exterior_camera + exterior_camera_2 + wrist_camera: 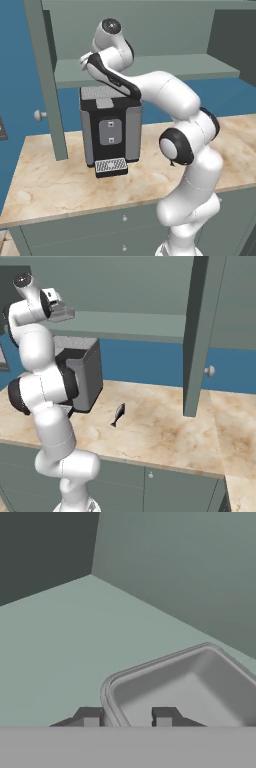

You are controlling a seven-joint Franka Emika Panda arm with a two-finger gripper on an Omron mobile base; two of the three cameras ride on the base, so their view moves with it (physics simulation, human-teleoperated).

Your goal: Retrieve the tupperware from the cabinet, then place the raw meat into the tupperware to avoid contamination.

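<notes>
Claw point(127, 717) pinches tupperware point(200, 687) wall — fish point(118, 414) on counter point(165, 436).

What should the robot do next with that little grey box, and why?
Probably lift the tupperware a little and draw it out of the cabinet. The claw already looks shut on its near rim, one fingertip on each side of the wall, while the fish lies on the counter below.
</notes>
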